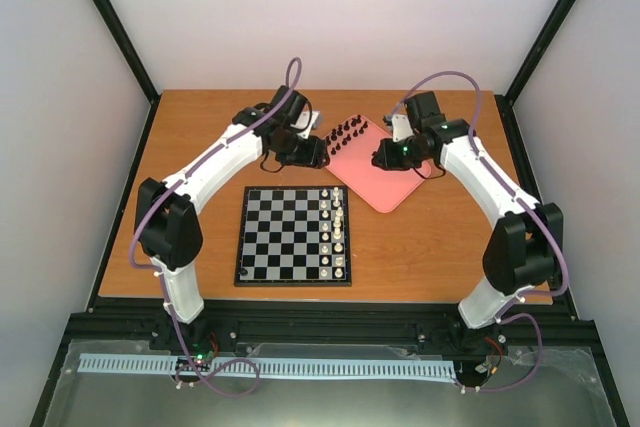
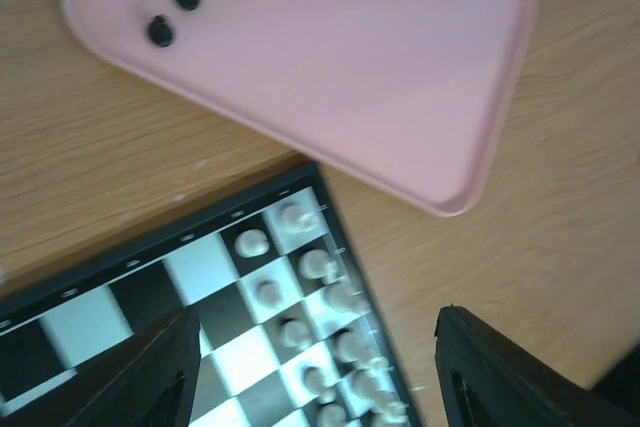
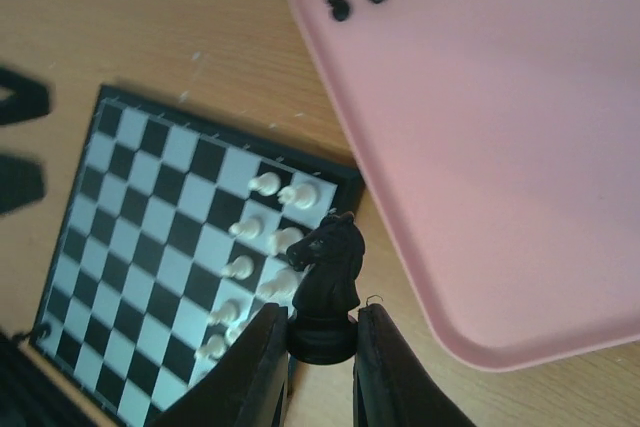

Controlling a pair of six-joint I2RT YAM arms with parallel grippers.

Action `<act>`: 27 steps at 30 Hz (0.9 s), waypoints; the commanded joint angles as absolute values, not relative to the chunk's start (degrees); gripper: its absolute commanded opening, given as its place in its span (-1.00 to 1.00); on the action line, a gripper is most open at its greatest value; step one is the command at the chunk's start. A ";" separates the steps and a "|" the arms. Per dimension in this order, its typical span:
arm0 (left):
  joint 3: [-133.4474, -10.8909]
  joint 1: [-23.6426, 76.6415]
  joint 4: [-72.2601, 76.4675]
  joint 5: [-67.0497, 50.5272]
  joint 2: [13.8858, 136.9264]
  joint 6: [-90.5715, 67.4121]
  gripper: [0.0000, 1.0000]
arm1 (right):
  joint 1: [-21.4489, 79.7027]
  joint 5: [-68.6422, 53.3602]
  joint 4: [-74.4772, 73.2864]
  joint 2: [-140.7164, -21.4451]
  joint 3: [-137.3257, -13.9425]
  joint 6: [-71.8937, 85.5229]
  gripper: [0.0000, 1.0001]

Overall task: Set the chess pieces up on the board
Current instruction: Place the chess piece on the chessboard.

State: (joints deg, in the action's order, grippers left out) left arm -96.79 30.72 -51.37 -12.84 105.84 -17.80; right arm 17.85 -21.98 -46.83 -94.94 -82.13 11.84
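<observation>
Right wrist view: the right pincer (image 3: 322,347) clamps a tiny black knight chess piece (image 3: 325,287) above the pink rounded tray (image 3: 500,197).
Carrying step, I judge; next it needs an empty square on the far side of the small black-and-grey checkered board (image 3: 150,177). The left pincer (image 2: 315,367) stands wide, empty.

Left of the white pieces (image 1: 338,232) crowding its right files, the board (image 1: 285,237) is open squares, bar perhaps one dark piece (image 1: 243,274) at its near-left corner. Beyond it, the pink tray (image 1: 390,187) lies bare on its nearer half.
</observation>
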 commanded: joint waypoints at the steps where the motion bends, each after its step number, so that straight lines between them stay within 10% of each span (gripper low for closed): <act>1: -97.57 26.40 -44.38 -30.21 104.48 -23.05 0.29 | 17.93 -29.55 -49.21 -88.89 -80.42 3.12 -0.79; 27: -104.96 28.68 -38.04 -60.72 110.03 -44.64 0.06 | 17.84 -41.75 -47.88 -81.85 -80.99 -0.36 -0.81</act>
State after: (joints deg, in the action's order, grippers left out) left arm -101.97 26.57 -34.85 -58.06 108.07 -45.39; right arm 17.78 -40.32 -48.66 -81.19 -78.96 0.12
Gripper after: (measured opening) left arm 0.539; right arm 0.185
